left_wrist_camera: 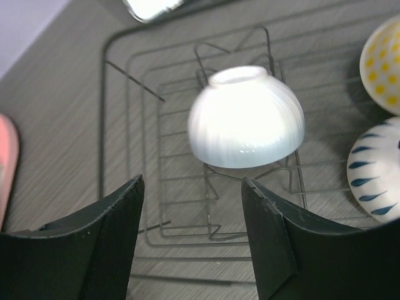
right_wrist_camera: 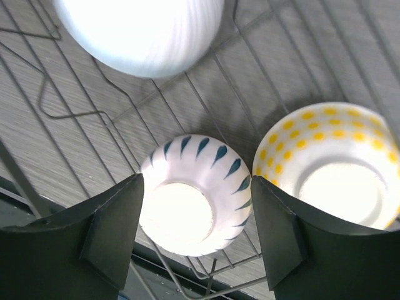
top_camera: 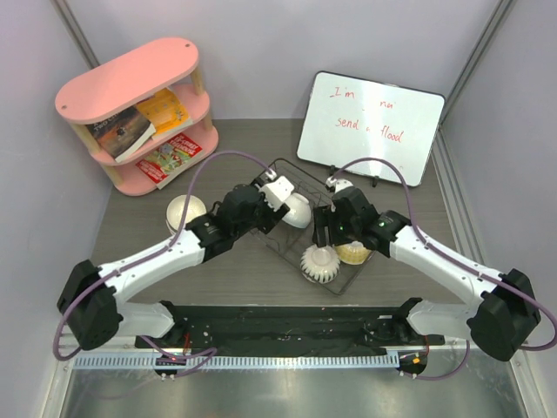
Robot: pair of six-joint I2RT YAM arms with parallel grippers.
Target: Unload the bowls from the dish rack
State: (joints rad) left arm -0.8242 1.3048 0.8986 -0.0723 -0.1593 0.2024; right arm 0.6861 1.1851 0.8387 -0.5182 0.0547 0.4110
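You're mid-unload, both hands apart and empty: the left hand (left_wrist_camera: 192,181) faces the upturned white bowl (left_wrist_camera: 247,119) in the rack (left_wrist_camera: 102,125), and the right hand (right_wrist_camera: 197,181) straddles the blue-patterned bowl (right_wrist_camera: 206,156), so probably lower, close squarely and lift onto the bench (top_camera: 235,274).

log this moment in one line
left gripper: open, facing white bowl | right gripper: open, over blue-patterned bowl | rack: holds both plus yellow bowl | table: cream bowl out

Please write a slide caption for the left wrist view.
Open left gripper hovers over the dish rack, facing an inverted white bowl.
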